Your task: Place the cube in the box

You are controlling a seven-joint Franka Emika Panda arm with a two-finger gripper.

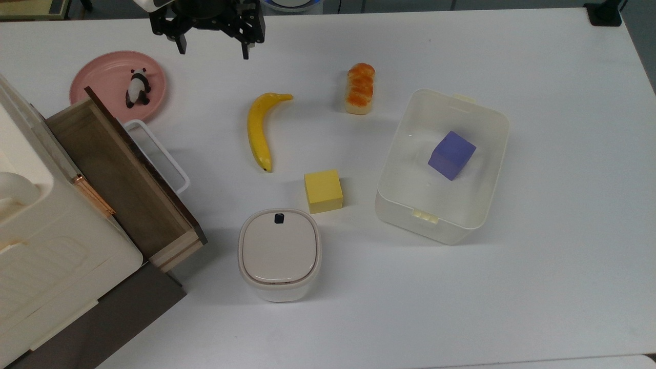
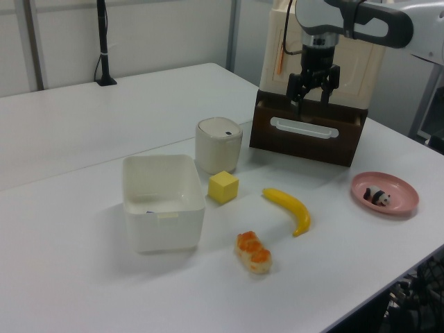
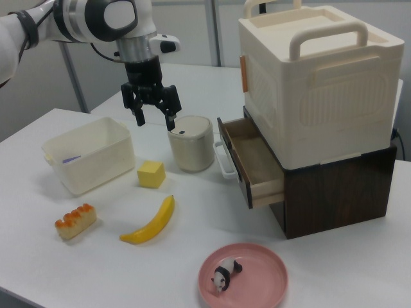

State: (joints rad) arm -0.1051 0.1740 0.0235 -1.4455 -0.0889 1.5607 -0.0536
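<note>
The yellow cube (image 1: 323,191) is sitting on the white table (image 1: 538,287), outside the translucent white box (image 1: 489,130) and just beside that box's wall on the top view's left, with a strip of bare table showing between them. A purple-blue cube (image 1: 451,155) is lying inside the box, tilted against its floor. The beige lidded bin (image 1: 279,253) with a black button is standing just below the yellow cube in the top view, near it but apart. The black gripper (image 1: 213,50) is hanging in the air at the top view's upper edge, well apart from the cube and the box, its two fingers spread wide and holding nothing; in the right view it (image 3: 154,117) is hovering above the table and pointing straight down. A banana (image 1: 260,128) is lying on the table to the top view's upper left of the cube, and a glazed bread roll (image 1: 360,87) is resting near the box's upper corner on the top view's left. A pink plate (image 1: 102,79) is carrying a small panda figure (image 1: 137,88) near the gripper. The wooden drawer (image 1: 123,174) is standing pulled open under a cream storage case (image 3: 318,77), with its white handle (image 1: 164,154) facing the banana.
</note>
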